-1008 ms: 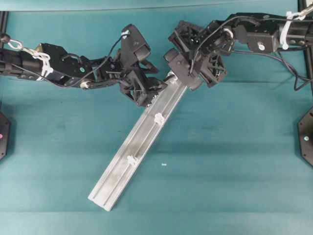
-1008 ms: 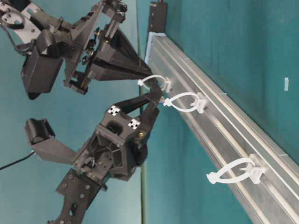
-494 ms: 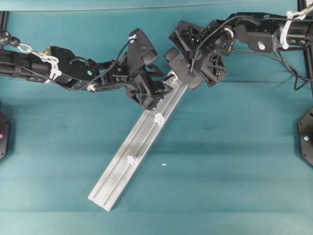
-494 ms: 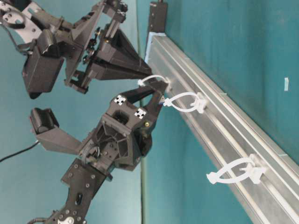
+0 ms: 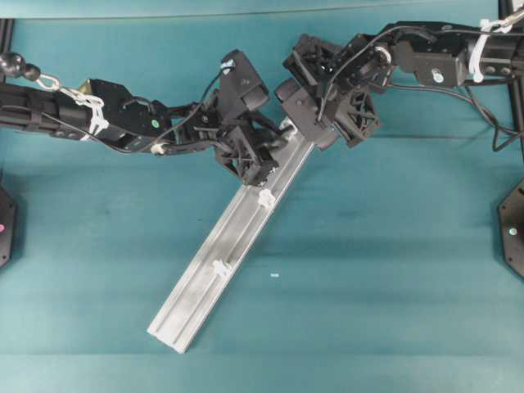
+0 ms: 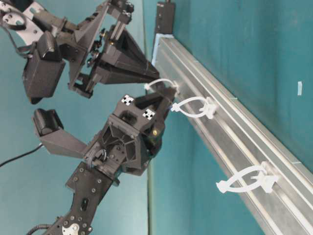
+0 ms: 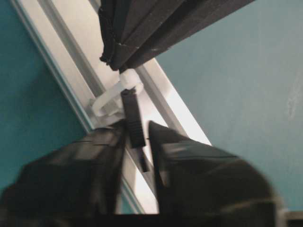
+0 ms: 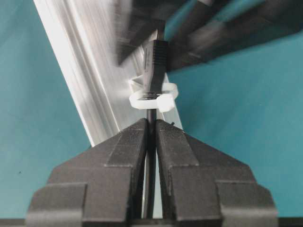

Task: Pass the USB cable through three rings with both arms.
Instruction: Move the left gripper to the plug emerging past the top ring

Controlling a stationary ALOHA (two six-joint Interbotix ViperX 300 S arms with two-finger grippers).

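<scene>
Teal tabletop (image 5: 393, 270) all round, with the silver rail (image 5: 205, 282) lying diagonally across it.

We've got the right gripper (image 8: 151, 124) pressed together on the USB cable (image 8: 150, 142), pinching the thin cord just behind the first ring (image 8: 152, 100). The plug (image 8: 155, 61) sticks out past that ring, already through the loop. From the left wrist view, the same plug (image 7: 133, 120) sits between the left gripper (image 7: 138, 137) fingertips; jaws look narrowed around it, but we can't tell whether they actually clamp it yet.

Table-level view: both grippers meet tip to tip at the first ring (image 6: 161, 85), right one (image 6: 149, 78) above, left one (image 6: 164, 103) below. Second ring (image 6: 195, 106) is just beside the left fingertips, third ring (image 6: 247, 178) well apart down the rail, both with nothing through them.
</scene>
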